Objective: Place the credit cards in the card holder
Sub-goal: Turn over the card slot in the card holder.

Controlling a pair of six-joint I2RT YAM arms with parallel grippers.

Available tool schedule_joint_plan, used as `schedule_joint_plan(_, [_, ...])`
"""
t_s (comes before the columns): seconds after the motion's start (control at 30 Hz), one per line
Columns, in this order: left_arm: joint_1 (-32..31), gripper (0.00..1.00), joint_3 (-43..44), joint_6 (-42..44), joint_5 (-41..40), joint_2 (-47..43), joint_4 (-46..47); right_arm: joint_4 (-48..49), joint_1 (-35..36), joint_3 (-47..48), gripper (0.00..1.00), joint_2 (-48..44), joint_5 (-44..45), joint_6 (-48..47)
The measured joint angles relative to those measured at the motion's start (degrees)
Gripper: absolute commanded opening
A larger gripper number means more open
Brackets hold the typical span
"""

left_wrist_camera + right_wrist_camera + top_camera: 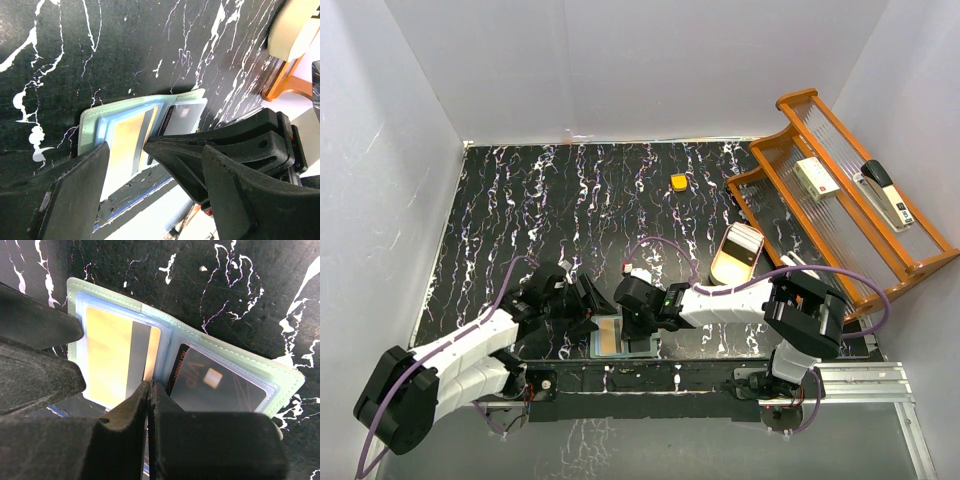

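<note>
Right wrist view: the card holder [220, 347] lies open at the worktop's [200, 270] near edge, holding a yellow card [107, 355] and a dark card [220, 385], with the right end effector [150, 385] closed, tips at its fold, and the left end effector [588, 312] open alongside.

Card holder [286, 384]: pale green bifold, open flat at the surface's near edge, its inner pockets holding a grey-striped yellow card [107, 360] and a dark card [220, 387] side by side.

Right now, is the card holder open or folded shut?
Open. The card holder lies spread flat with both inner pockets facing up, a yellow card in one and a dark card in the other.
</note>
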Motion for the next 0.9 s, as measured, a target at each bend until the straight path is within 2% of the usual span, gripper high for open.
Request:
schedule_joint_plan(0.47, [0.0,0.75,0.0,1.4,-0.8,-1.7,-3.2,0.2,0.0,-0.1,0.0,0.0,0.0,-0.2])
schedule_joint_plan(0.9, [0.0,0.75,-0.7,1.0,0.7,-0.6,0.0,0.6,0.0,-0.3,0.0,0.0,0.0,-0.5])
